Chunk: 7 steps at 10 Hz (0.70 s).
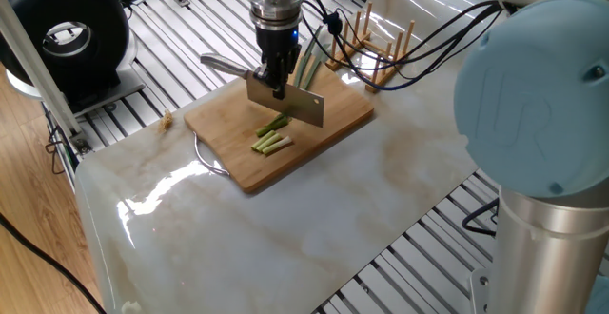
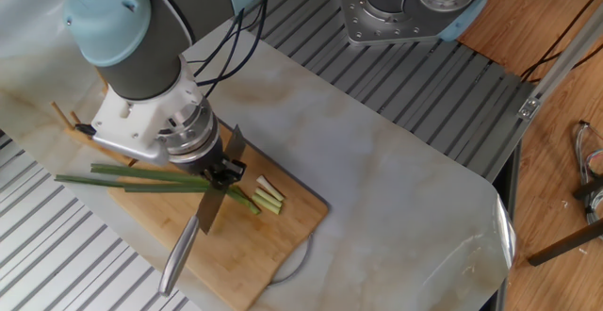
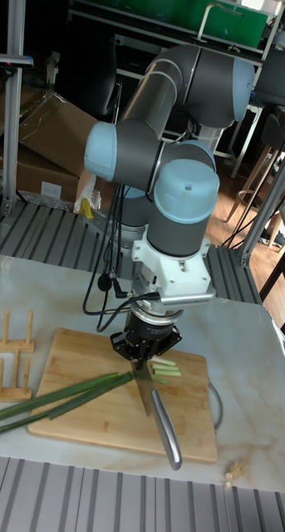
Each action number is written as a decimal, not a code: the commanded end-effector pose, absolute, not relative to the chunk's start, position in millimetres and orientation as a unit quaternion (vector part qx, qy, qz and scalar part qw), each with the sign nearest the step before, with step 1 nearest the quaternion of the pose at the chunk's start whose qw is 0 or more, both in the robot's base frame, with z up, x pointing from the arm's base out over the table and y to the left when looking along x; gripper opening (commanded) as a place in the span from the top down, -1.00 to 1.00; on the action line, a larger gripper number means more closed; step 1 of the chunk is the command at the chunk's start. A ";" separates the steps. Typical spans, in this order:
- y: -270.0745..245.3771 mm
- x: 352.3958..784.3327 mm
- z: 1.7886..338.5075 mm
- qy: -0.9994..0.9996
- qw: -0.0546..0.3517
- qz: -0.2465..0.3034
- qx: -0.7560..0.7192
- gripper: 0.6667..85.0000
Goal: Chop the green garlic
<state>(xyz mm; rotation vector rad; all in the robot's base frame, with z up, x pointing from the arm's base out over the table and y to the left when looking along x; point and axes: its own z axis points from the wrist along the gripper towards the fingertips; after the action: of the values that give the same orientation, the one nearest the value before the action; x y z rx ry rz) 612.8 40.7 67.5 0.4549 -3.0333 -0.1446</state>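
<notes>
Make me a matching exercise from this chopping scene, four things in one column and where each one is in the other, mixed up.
Things:
1. knife
2. cut garlic pieces
3. long green garlic stalks
4. wooden peg rack

Places:
A. lying loose on the cutting board, beside the blade
B. standing on the table past the board's far edge
C. held in the gripper, blade above the board
D. stretching across the board and out over its edge

Pairs: 1-C, 2-A, 3-D, 4-B
</notes>
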 end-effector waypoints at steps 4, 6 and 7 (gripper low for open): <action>42.4 614.1 66.2 -0.990 0.029 -0.059 0.126 0.98; 47.8 613.8 74.3 -0.989 0.029 -0.070 0.127 0.98; 47.0 613.5 77.1 -0.989 0.030 -0.069 0.127 0.98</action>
<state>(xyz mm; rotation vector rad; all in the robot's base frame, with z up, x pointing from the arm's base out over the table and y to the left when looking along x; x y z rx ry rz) 612.8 42.3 69.0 0.4034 -3.0472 -0.1749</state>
